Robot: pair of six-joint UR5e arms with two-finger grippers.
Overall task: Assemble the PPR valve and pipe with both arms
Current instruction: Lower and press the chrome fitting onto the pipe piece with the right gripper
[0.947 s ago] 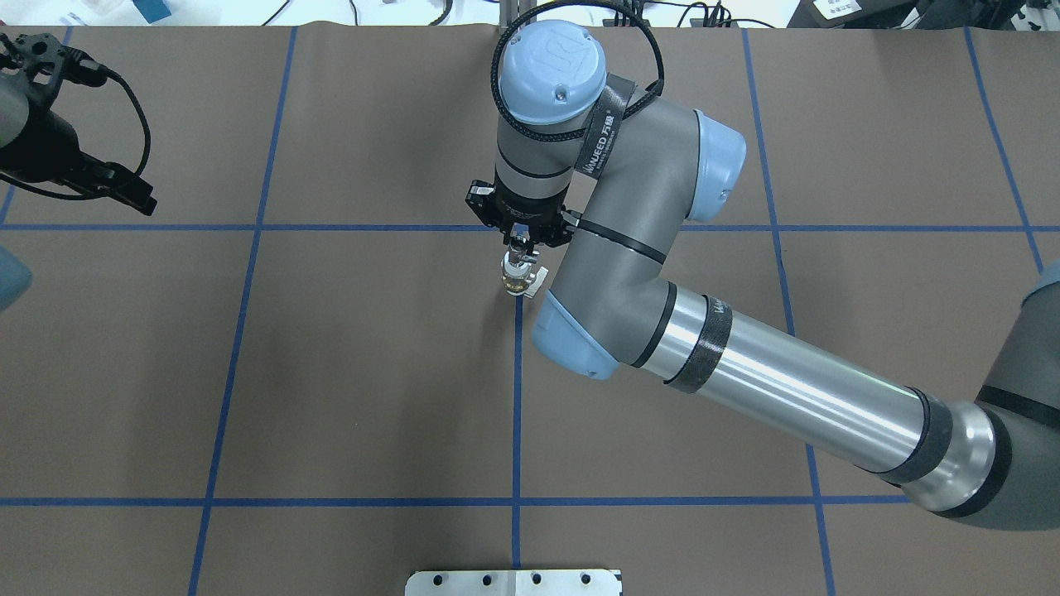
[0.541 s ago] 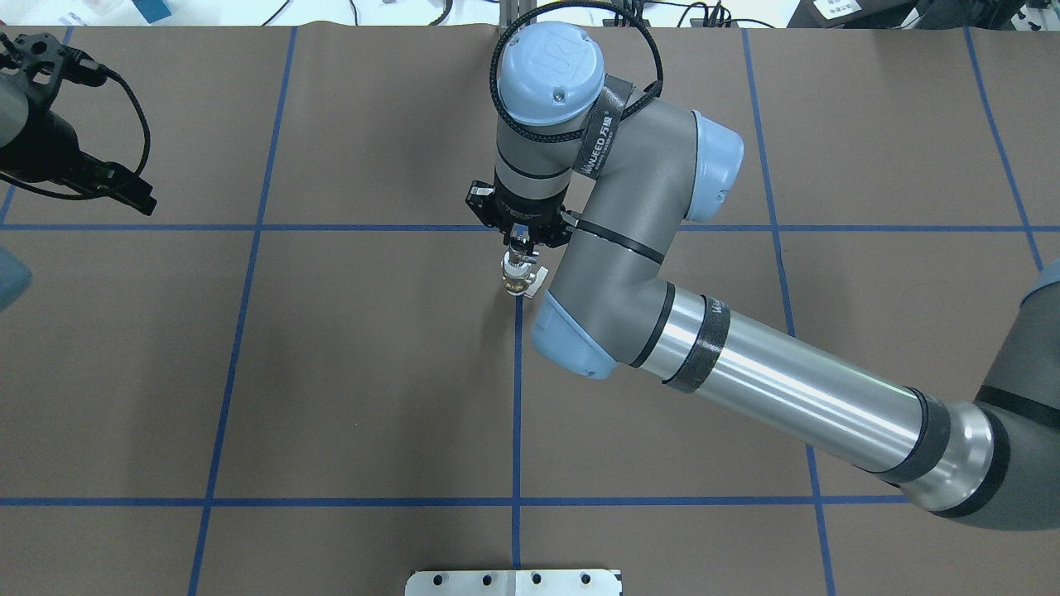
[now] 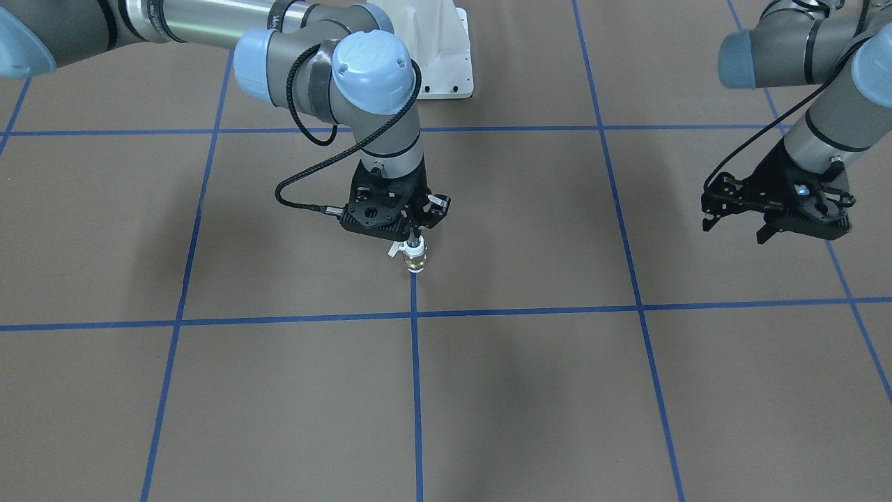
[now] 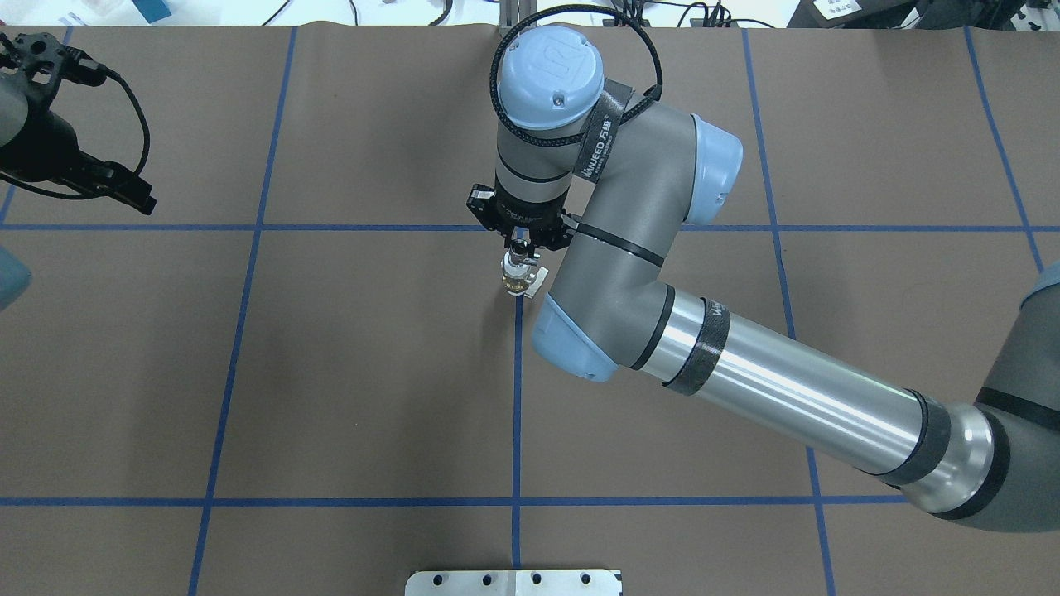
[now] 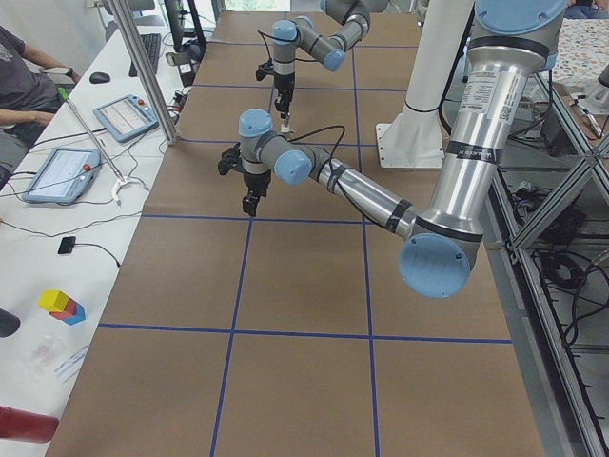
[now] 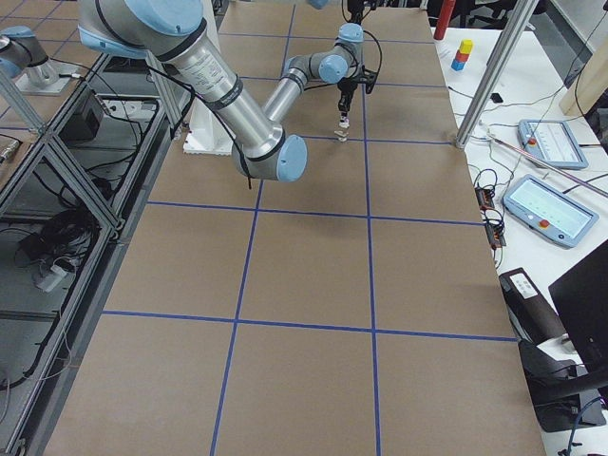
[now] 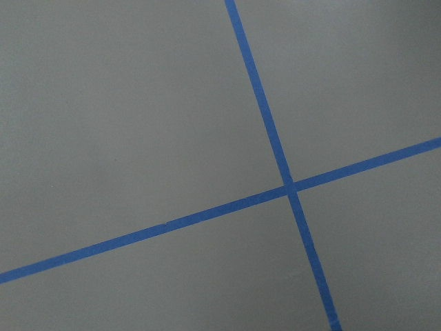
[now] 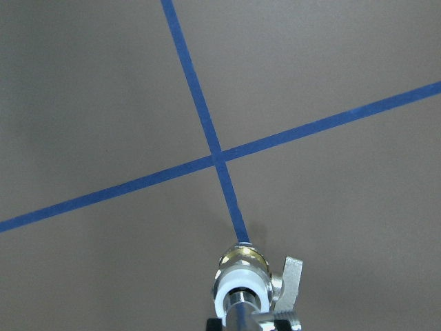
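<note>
Stage: looks almost done, short shiny silver metal pipe [image 8: 241,309] sitting in top white end of small brass PPR valve [image 8: 240,270] | Place: upright on brown table [image 3: 529,390], on blue tape line [image 3: 415,300] | black right tool [image 3: 415,237]: pinching pipe from above | black left tool [image 3: 733,230]: spread, empty, well apart | Left: letting go | Boxes: none seen

My left gripper [image 5: 249,203] hangs above table [image 5: 304,381], well out from white pedestal [image 5: 407,143], camera side. My right gripper [image 5: 283,109] past pedestal, over PPR valve [image 5: 284,123].
</note>
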